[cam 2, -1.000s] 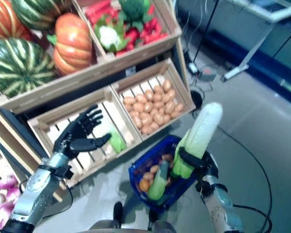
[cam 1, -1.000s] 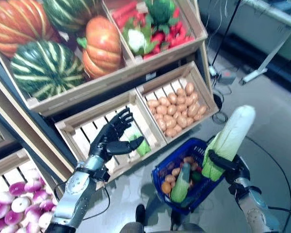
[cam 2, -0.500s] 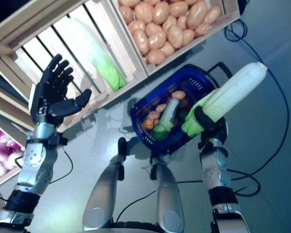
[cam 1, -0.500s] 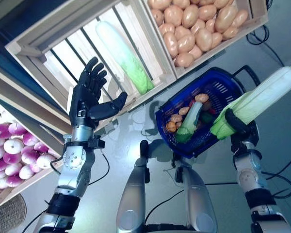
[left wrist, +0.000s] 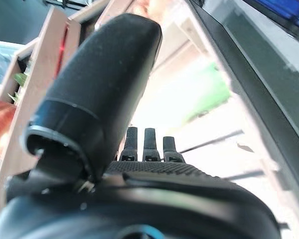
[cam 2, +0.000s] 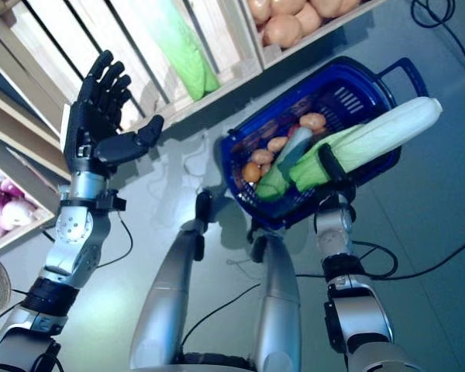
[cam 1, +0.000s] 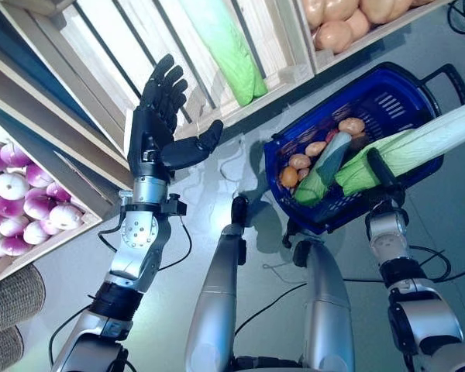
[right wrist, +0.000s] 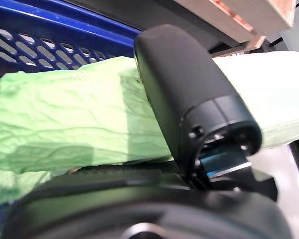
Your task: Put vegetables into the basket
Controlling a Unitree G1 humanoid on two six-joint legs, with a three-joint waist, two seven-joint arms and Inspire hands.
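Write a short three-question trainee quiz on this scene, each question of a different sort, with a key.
1. True or false: the left hand holds a vegetable.
2. The right hand grips: A) a potato B) the long cabbage C) a pumpkin
3. Fill in: the cabbage's green end lies over the blue ____.

Key:
1. False; its fingers are spread, holding nothing, in front of the wooden crate.
2. B
3. basket; it already holds small round vegetables and another long one.
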